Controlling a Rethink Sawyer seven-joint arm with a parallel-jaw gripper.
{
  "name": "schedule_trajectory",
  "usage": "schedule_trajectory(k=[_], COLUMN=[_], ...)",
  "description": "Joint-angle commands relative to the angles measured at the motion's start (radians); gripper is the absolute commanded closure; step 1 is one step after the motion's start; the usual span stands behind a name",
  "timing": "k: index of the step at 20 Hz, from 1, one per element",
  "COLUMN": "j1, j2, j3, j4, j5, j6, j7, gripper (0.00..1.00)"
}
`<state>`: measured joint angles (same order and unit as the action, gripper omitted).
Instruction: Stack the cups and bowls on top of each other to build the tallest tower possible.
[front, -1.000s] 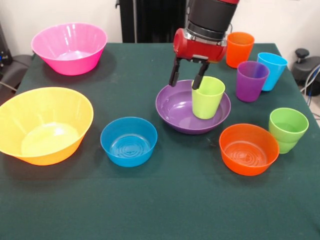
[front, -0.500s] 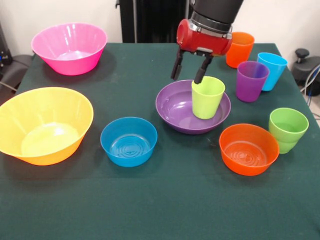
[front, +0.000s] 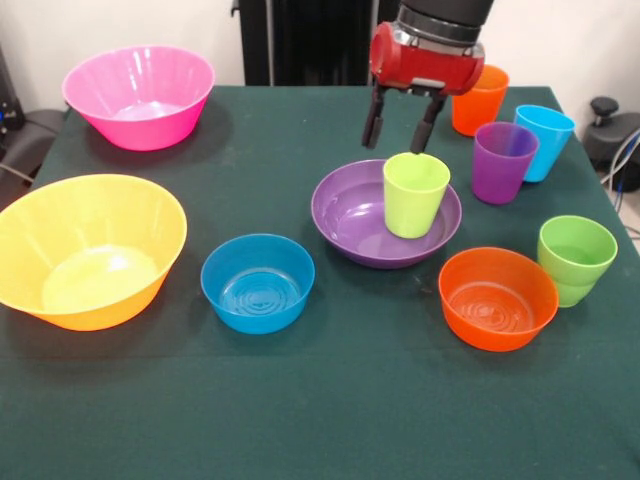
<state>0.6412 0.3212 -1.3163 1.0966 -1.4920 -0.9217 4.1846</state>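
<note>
hovering released and empty, the tool hangs above the lime-yellow cup standing in the purple bowl.

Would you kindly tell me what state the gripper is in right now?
Gripper: open, holding nothing, hanging above the lime-yellow cup that stands in the purple bowl.

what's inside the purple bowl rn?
The lime-yellow cup stands upright inside the purple bowl, mouth up, nothing visible in it. Bowl floor under the cup is hidden.
</note>
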Motion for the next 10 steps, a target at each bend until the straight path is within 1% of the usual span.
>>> schedule_trajectory(k=[1, 5, 10], j1=[-0.02, -0.015, -0.003], j2=[0.001, 0.032, 0.098], j3=[0.184, 0.177, 0.122], j4=[-0.097, -0.108, -0.123], j5=[0.062, 0.048, 0.0], j6=[-0.045, -0.031, -0.022], j7=[0.174, 0.179, 0.225], gripper=[0.0, 0.0, 0.0])
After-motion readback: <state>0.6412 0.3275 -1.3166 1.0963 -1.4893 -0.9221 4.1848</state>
